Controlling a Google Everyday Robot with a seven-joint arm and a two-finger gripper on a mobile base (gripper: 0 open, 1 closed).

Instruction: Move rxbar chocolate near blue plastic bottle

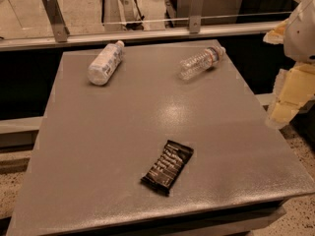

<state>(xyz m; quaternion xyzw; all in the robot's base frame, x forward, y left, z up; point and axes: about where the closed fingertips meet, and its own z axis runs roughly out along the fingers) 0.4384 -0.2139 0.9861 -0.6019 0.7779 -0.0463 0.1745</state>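
The rxbar chocolate [167, 167], a flat black wrapper with white lettering, lies on the grey table [98, 146] near the front centre. The blue plastic bottle [105, 62], stout with a whitish pale-blue label and white cap, lies on its side at the far left of the table. My gripper [289, 97] is at the right edge of the view, beside and above the table's right side, well away from the bar and holding nothing that shows.
A slim clear ribbed water bottle [202, 62] lies on its side at the far right of the table. A metal rail with glass panel [147, 31] runs behind the table. Speckled floor shows at the right and left.
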